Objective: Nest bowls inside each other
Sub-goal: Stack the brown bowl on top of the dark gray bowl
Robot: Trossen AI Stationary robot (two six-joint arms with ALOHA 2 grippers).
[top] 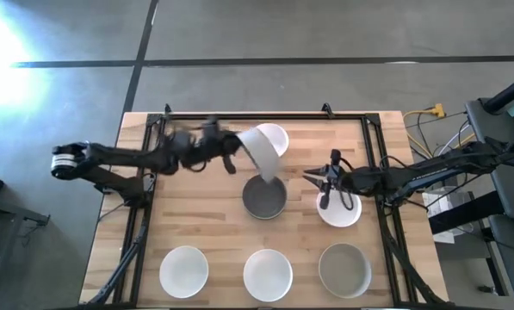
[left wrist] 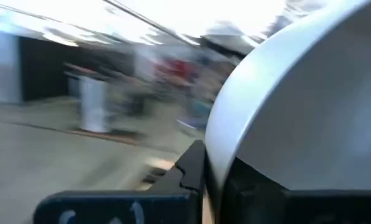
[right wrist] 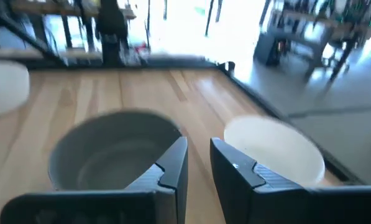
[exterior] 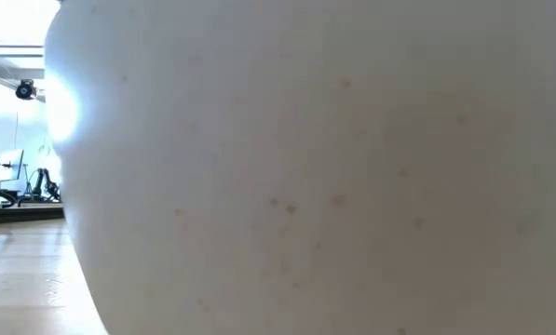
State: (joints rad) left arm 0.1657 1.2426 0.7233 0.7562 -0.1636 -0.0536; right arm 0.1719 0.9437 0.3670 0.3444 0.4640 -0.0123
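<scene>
white bowl [top: 262, 146] | tipped on edge, mouth sideways | left end effector [top: 236, 155] pinching rim | above grey bowl [top: 264, 197]

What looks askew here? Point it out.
One white bowl is tipped steeply on edge, held in the left gripper above the grey bowl at the table's middle. The other bowls sit flat and upright. Nothing is spilled or broken.

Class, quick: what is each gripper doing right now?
Left gripper: closed on a tilted white bowl.
Right gripper: open, holding nothing.
</scene>
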